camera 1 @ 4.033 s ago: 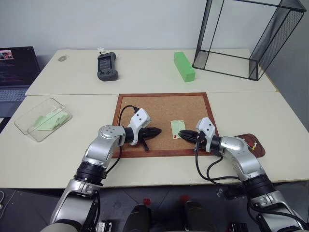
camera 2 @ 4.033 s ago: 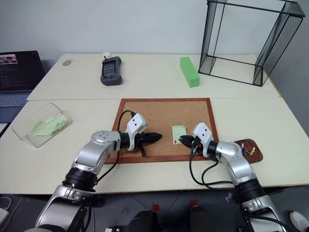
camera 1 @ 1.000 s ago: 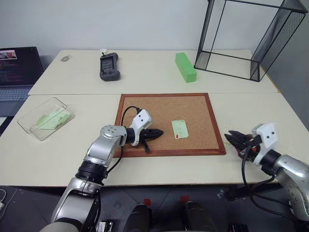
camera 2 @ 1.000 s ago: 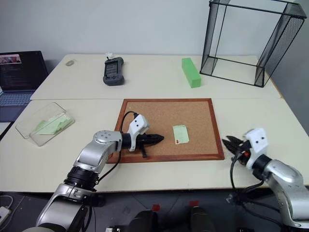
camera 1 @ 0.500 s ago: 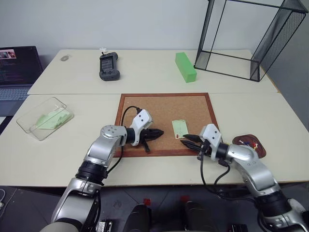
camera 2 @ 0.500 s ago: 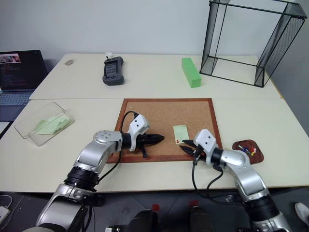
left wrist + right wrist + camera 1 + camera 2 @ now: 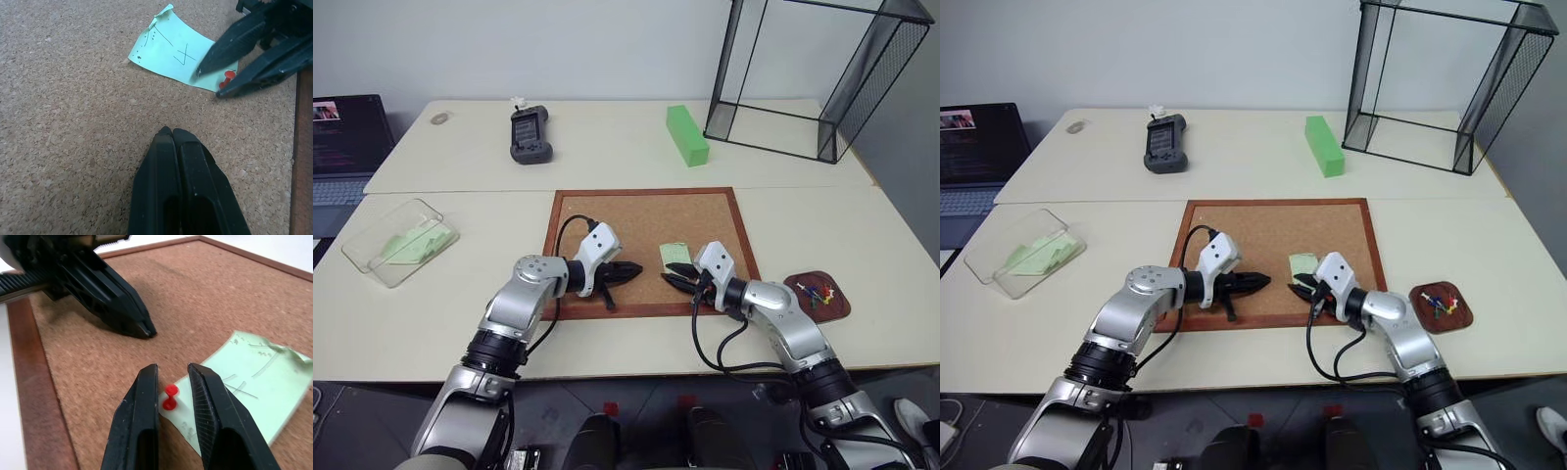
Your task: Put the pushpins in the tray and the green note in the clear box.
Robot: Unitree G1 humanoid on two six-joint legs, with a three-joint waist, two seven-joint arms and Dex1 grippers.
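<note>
Indoors, cork board (image 7: 626, 220), beige tables (image 7: 431, 294), white wall (image 7: 558, 49)

we read no words, brands or numbers anywhere; the green note (image 7: 182, 55) carries only hand-drawn pen strokes, one like a crossed mark, and a few dots.

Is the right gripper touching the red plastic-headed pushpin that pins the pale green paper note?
Apart. The right wrist view shows the right gripper with its open fingers either side of the red pushpin, with gaps.

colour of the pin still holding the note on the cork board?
Red pin, clearest in the right wrist view.
</note>
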